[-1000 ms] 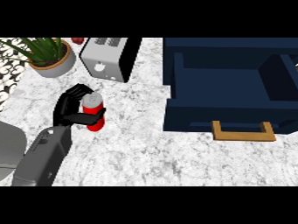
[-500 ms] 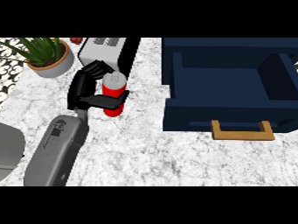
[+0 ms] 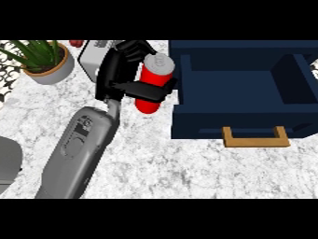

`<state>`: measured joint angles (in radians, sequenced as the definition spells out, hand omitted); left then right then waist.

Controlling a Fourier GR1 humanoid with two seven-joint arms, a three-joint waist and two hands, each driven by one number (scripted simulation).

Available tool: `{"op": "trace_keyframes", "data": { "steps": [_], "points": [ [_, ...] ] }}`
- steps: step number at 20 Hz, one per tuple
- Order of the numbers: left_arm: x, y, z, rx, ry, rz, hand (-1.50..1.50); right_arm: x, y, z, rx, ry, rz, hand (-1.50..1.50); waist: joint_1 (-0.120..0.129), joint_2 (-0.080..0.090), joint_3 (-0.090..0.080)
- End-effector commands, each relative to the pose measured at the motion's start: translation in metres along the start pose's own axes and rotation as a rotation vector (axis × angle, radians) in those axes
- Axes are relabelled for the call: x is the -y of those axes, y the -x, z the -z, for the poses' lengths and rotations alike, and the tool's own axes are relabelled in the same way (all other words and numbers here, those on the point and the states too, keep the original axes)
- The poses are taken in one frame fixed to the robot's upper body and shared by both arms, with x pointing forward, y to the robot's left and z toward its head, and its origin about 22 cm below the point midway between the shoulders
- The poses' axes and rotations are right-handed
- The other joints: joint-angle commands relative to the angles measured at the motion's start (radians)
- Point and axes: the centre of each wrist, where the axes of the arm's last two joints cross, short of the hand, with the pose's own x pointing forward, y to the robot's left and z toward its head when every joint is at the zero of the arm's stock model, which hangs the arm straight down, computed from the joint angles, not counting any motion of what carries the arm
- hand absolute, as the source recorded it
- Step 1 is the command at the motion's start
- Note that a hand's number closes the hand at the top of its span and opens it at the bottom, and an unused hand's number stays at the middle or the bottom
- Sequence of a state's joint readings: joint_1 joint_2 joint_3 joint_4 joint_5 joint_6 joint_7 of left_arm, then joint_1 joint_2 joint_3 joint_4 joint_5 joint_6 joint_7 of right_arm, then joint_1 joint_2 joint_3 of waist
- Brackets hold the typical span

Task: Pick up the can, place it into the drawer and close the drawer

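One view only, the head view, so we log it in full. The left hand (image 3: 123, 77) has its fingers and thumb curled round the red can (image 3: 152, 84), thumb across the can's front, fingers wrapped over the far side near its grey top. The can sits in that hand just left of the dark blue drawer (image 3: 247, 119), near the drawer's left wall but not yet over the open compartment; whether it is clear of the marble counter (image 3: 189, 172) we cannot tell for certain from this steep angle, though we judge it lifted. The drawer stands pulled out, its tan handle (image 3: 255, 138) facing us, and its inside looks bare. The right hand does not show anywhere. Behind the left hand sits a white toaster (image 3: 92, 58), partly hidden, and a potted plant (image 3: 43, 58) stands at the far left. Our reading of progress: the pick-up looks done; carrying the can over the drawer's wall, setting it inside, letting go, and pushing the drawer shut at the handle are all not yet done.
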<state>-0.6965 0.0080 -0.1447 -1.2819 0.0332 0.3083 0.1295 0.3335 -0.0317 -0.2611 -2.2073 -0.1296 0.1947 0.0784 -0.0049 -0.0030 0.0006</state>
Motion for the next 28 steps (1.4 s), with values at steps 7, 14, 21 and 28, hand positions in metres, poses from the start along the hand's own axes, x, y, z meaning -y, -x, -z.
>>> {"op": "trace_keyframes", "data": {
  "steps": [7, 14, 21, 28],
  "points": [
    [0.056, -0.093, 0.044, 0.052, 0.030, 0.016, 1.50, -0.001, -0.010, 0.003, 0.020, -0.006, 0.005, -1.50, -0.014, 0.003, 0.000],
    [0.082, -0.109, 0.072, 0.035, 0.016, 0.062, 1.50, 0.001, -0.014, 0.027, 0.018, -0.001, -0.015, -1.50, -0.019, 0.008, 0.000],
    [0.094, -0.099, 0.086, 0.002, 0.008, 0.086, 1.50, 0.002, -0.018, 0.001, 0.004, -0.032, -0.004, -1.50, -0.042, 0.009, 0.000],
    [0.115, -0.106, 0.089, -0.016, 0.003, 0.124, 1.50, 0.010, 0.005, 0.008, -0.003, -0.035, 0.004, -1.50, -0.052, 0.011, 0.001]
  ]
}}
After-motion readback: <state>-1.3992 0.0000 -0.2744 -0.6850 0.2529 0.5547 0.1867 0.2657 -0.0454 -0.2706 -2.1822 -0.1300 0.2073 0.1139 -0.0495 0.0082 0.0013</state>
